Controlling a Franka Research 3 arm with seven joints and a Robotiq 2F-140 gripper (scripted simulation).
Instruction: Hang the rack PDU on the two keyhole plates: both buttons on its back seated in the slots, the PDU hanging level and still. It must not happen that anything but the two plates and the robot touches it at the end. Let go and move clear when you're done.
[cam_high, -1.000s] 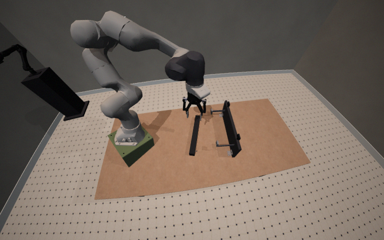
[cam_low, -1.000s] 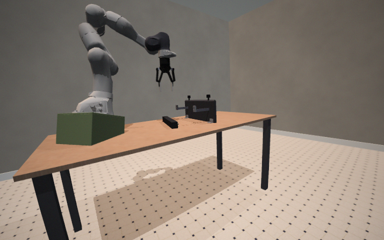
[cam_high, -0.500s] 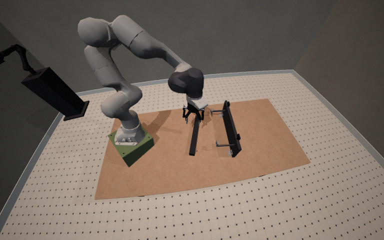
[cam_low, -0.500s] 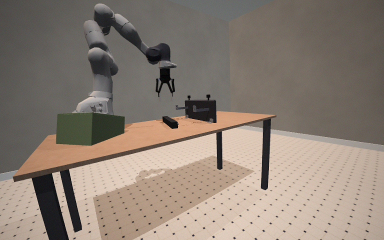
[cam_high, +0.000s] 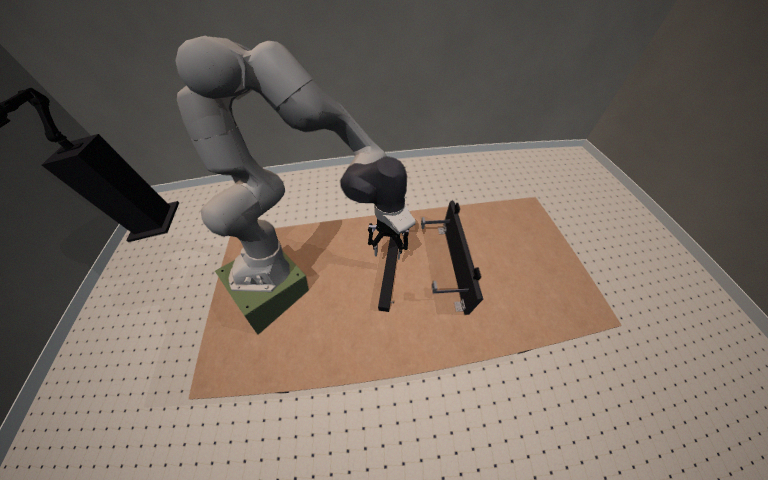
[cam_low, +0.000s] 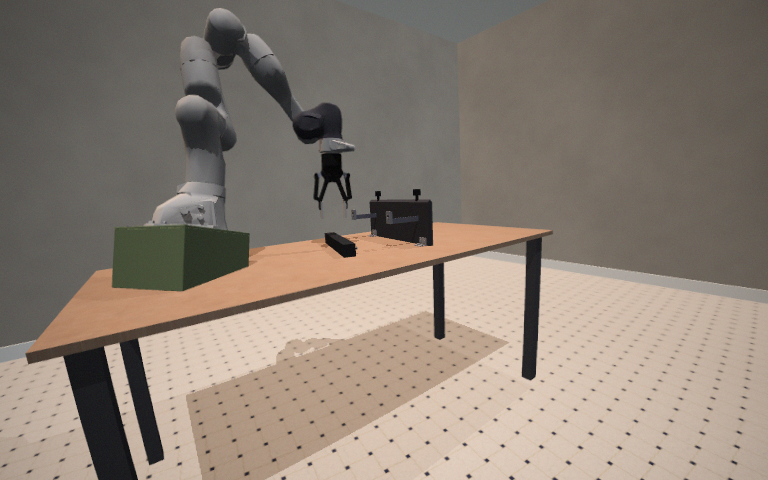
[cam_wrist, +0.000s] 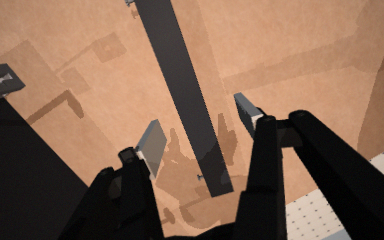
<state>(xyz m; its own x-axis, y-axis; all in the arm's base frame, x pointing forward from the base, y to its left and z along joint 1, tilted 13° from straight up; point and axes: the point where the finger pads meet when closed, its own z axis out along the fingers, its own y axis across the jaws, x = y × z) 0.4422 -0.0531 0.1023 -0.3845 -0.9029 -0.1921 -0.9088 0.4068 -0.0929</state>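
Arm bent over, wrist pointing down; open, empty pincer (cam_low: 331, 210) hovers above one end of the rack PDU (cam_high: 387, 276), which lies flat on the table (cam_low: 271, 277) beside the upright mounting panel (cam_high: 465, 266).

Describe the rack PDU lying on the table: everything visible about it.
The rack PDU is a long, slim, matte black bar of square section, lying flat on the wooden table beside the upright black panel, roughly parallel to it and apart from it. Its back buttons cannot be made out clearly. The open claw hangs above its far end, fingers astride the bar, not touching it.
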